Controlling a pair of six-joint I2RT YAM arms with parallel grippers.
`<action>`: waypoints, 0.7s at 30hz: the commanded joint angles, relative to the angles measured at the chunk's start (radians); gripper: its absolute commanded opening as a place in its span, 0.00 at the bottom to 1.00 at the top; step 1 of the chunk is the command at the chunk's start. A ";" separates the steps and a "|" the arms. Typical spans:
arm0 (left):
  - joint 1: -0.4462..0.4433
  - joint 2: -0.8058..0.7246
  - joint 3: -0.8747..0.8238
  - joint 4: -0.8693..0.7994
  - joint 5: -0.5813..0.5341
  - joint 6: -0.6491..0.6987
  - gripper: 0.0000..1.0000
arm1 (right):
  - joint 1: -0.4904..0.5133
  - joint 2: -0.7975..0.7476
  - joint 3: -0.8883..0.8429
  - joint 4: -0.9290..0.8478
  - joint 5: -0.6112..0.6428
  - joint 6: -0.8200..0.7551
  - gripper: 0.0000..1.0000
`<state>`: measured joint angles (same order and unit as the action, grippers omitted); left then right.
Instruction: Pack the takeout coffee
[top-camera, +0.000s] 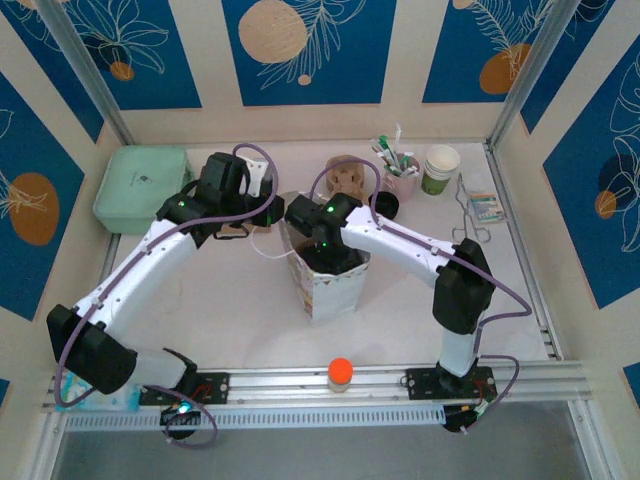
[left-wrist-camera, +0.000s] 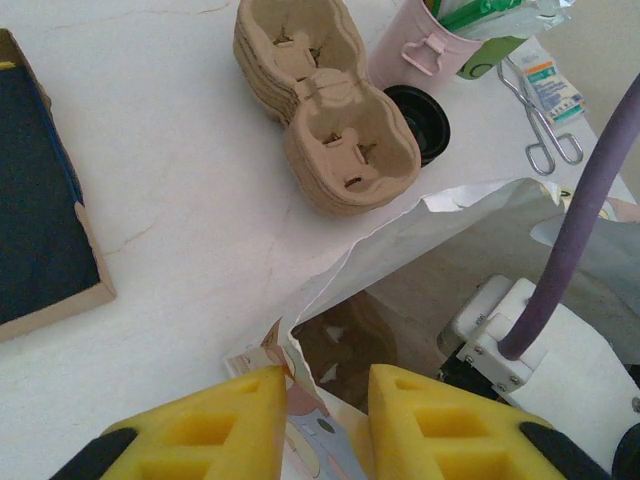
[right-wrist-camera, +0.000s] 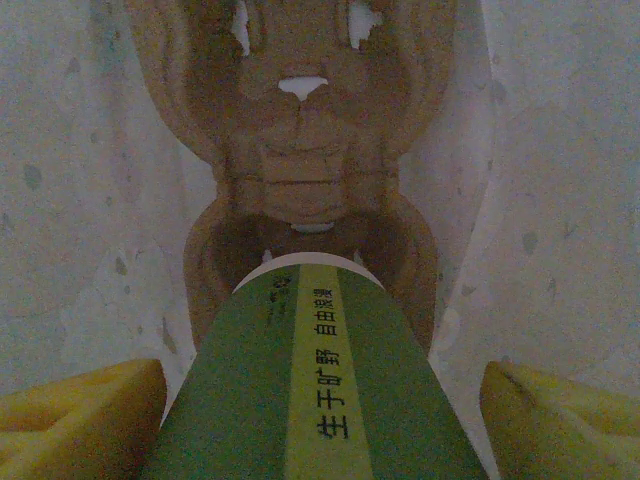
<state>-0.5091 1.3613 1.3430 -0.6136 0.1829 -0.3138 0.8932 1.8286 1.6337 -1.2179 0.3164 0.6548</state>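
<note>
You're on the placing step: your right fingers (right-wrist-camera: 80, 420) grasp the coffee cup (right-wrist-camera: 310, 390) at the right wrist view's lower centre, inside the bag (top-camera: 335, 295) above the carrier (right-wrist-camera: 300, 180), your left fingers (left-wrist-camera: 225, 425) are parted at the bag's rim, and next the cup needs seating squarely in a socket.

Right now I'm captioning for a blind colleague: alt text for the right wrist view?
A green-banded paper cup, between the right gripper's yellow fingers, points toward a brown pulp carrier at the bottom of a bag.
</note>
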 joint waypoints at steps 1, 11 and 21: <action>-0.011 -0.016 -0.016 -0.015 0.003 -0.002 0.28 | -0.009 -0.028 -0.018 -0.003 -0.008 -0.005 0.49; -0.012 -0.012 -0.010 -0.014 0.003 -0.003 0.28 | -0.017 -0.023 -0.037 0.009 -0.013 -0.009 0.49; -0.016 -0.011 -0.007 -0.014 0.001 -0.002 0.28 | -0.024 -0.020 -0.051 0.023 -0.019 -0.011 0.49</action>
<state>-0.5148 1.3613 1.3430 -0.6132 0.1825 -0.3138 0.8753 1.8286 1.5990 -1.1881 0.3130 0.6540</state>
